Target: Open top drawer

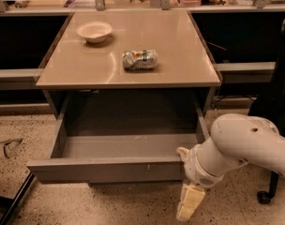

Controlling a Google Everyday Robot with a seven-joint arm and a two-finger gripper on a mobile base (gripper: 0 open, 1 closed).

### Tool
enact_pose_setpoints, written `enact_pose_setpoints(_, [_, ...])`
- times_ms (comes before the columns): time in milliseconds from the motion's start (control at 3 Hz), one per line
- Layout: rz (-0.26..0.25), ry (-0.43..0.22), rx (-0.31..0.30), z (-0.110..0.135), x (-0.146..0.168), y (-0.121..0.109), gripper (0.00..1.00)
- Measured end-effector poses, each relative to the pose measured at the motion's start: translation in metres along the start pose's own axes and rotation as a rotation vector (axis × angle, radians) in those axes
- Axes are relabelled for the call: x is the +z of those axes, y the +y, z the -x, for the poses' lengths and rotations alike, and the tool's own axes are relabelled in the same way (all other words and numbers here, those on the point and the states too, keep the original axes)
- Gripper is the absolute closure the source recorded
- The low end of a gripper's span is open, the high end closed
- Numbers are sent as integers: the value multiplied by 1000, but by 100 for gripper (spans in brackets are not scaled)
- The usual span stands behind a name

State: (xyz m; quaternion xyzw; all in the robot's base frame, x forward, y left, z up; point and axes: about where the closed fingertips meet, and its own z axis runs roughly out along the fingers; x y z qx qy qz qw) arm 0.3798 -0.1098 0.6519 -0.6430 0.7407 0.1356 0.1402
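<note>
The top drawer [105, 170] stands pulled far out from under the tan tabletop [180, 74]. Its grey front faces me and its bare inside floor [119, 146] shows nothing in it. My gripper [185, 179] is at the right end of the drawer front, touching its top edge, with the white arm [245, 144] coming in from the right. The arm hides the drawer's right front corner. The lower drawers are hidden beneath the open one.
A white bowl [94, 31] and a crushed can [140, 59] lie on the tabletop. A dark office chair [273, 102] stands at the right, its caster [264, 197] by my arm. A black leg [11, 203] crosses the floor at bottom left.
</note>
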Motion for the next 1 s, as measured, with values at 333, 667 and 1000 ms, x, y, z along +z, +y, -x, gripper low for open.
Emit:
enact_pose_setpoints(333, [24, 21, 6, 1, 3, 19, 0])
enact_pose_setpoints(667, [27, 31, 14, 3, 3, 35, 0])
enact_pose_setpoints(1000, [15, 36, 24, 1, 1, 50, 0])
